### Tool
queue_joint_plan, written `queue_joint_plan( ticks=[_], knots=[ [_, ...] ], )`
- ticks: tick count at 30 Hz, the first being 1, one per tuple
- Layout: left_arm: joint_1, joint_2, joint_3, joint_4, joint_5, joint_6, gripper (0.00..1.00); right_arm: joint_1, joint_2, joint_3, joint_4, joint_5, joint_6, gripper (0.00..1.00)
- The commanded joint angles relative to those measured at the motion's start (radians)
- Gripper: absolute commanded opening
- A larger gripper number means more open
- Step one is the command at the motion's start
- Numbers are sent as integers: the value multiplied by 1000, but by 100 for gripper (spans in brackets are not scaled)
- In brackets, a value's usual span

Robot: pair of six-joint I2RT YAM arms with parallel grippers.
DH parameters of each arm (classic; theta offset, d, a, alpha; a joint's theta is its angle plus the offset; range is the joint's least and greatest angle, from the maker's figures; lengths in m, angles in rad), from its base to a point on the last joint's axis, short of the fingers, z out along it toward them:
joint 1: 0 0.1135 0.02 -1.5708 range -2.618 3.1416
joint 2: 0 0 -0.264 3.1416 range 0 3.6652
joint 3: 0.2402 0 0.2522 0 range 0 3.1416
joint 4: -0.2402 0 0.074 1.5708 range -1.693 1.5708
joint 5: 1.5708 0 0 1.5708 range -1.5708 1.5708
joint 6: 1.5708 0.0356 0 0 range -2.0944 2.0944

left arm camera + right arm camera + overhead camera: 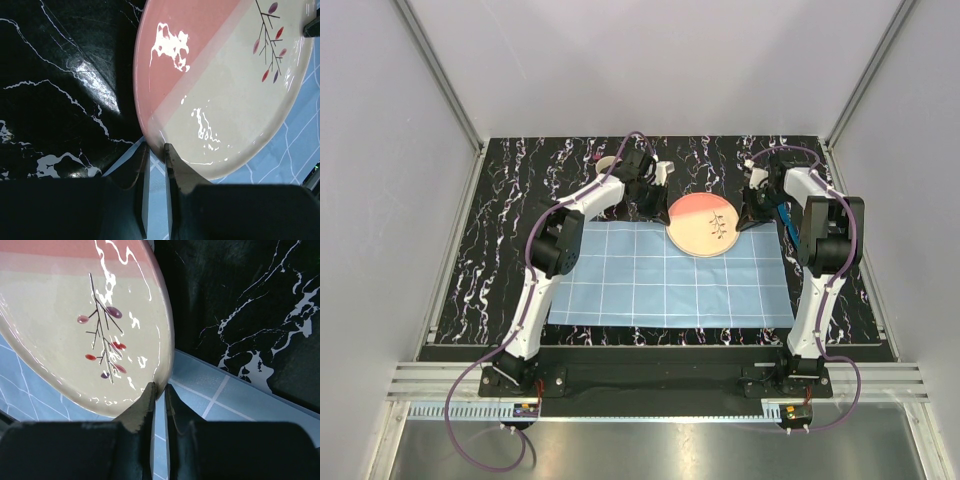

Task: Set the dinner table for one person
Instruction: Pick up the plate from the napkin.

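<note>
Dinner table [510,220] fills the centre of the top view, with the plate [708,225] upper middle, half over the blue mat [650,285]. Our left gripper [156,147] and right gripper [160,387] each pinch its rim from opposite sides. We'd keep it level and move both arms together toward the mat's centre.

From above and behind the arm bases we look down and forward over the whole counter [490,230], far enough back to take in both arms and the enclosure walls. Our left wrist camera sits just behind the left pincer [156,147], very close, looking along its fingers at the plate [225,100] rim. Our right wrist camera does likewise behind the right pincer [159,387], facing the opposite rim. All three views share the plate, the blue mat [650,280] and marbled counter beside it.
</note>
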Motion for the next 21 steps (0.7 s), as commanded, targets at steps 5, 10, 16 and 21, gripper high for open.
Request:
queue_joint_plan(
  ticks=[5,10,16,21],
  knots=[
    [-49,-89,88,103,110,17,0,80,-80,14,8,-176,-2,0],
    [-49,-93,96,98,109,20,0,80,-88,41,-3,-171,-8,0],
    [-51,-99,105,97,112,23,0,82,-98,66,-14,-171,-10,0],
    [-52,-110,110,95,106,29,0,82,-108,78,-18,-168,-13,0]
  ],
)
